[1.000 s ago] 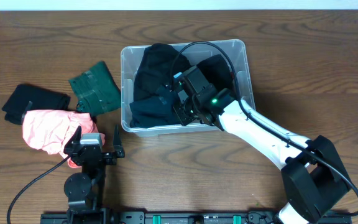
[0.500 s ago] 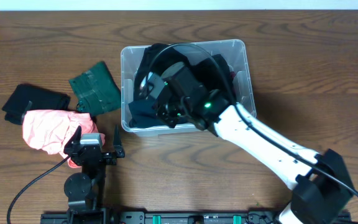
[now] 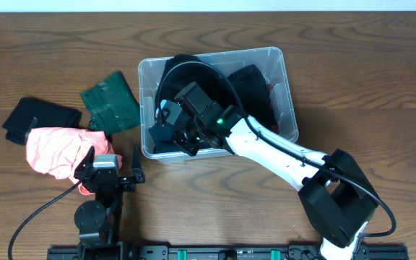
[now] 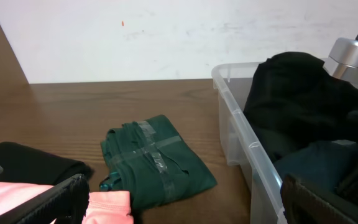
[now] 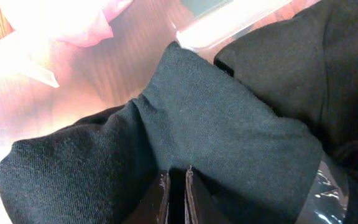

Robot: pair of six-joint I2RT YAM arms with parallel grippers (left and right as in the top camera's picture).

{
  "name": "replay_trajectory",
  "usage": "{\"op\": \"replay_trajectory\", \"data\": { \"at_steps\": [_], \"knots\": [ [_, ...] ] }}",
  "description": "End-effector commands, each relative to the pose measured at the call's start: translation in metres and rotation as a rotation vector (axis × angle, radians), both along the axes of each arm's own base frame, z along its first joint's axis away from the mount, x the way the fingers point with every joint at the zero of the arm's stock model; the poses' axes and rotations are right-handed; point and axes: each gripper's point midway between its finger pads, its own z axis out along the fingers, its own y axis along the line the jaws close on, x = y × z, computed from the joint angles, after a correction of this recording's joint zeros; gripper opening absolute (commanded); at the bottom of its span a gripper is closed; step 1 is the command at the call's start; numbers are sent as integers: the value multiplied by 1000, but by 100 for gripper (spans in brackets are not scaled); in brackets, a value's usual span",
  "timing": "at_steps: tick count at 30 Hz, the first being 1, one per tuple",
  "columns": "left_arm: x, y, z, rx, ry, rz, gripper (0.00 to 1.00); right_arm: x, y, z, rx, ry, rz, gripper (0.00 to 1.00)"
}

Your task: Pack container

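Within the last second the right gripper [image 5: 177, 173] has swung from the middle of the container [image 3: 292, 108] to its 8 o'clock corner. Its fingers are pressed almost together on a fold of dark cloth [image 5: 216, 124], so I judge the garment is being tucked down against the wall. The container sits mid-surface, and its near rim crowds the wrist, leaving little room there. The left gripper [image 3: 114, 160], fingers spread and empty, waits at 7 o'clock beside the pink garment [image 3: 53, 148]. The green garment [image 3: 110, 101] and black garment [image 3: 38, 119] lie unpacked at 9 o'clock, with open surface for an approach.
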Motion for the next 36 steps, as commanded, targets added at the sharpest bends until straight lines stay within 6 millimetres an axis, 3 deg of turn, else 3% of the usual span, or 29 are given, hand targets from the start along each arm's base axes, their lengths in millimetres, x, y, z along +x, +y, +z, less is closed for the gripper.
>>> {"op": "replay_trajectory", "data": {
  "at_steps": [1,5,7,11,13,18,21,24,36],
  "knots": [
    [0,0,-15,-12,37,-3,98,12,-10,-23,-77,-32,-33,14],
    [0,0,-15,-12,37,-3,98,41,-24,25,-59,-154,-144,21],
    [0,0,-15,-12,36,-2,98,73,-52,62,-36,-220,-371,28],
    [0,0,-15,-12,36,-2,98,105,-101,101,8,-262,-558,28],
    [0,0,-15,-12,37,-3,98,115,-132,100,-22,-242,-623,25],
    [0,0,-15,-12,37,-2,98,125,-212,72,-114,-86,-853,16],
    [0,0,-15,-12,37,-2,98,124,-243,62,-143,-22,-948,16],
    [0,0,-15,-12,37,-2,98,117,-260,54,-175,33,-973,15],
    [0,0,-15,-12,37,-3,98,71,-295,33,-359,202,-1157,13]
  ]
}}
